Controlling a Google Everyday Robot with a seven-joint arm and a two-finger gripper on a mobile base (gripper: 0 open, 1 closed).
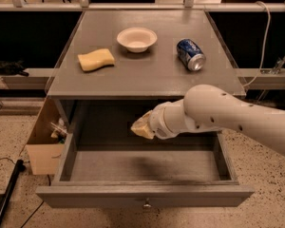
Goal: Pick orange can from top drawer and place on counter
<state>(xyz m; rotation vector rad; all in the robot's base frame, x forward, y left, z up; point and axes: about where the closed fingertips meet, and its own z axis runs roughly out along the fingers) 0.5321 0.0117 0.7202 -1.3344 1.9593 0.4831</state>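
Observation:
The top drawer [85, 167] is pulled out wide, its knob at the front centre, and the part of its grey floor that shows is bare. My gripper [142, 125], a yellowish tip on the white arm [218, 115], hangs over the drawer's back half, just under the counter's front edge. The arm reaches in from the right. The orange can is hidden or out of view. The counter [147, 75] lies above the drawer.
On the counter lie a yellow sponge [96, 60] at the left, a white bowl [137, 39] in the middle and a blue can [190, 54] on its side at the right. An open cardboard box [40, 151] stands left of the drawer.

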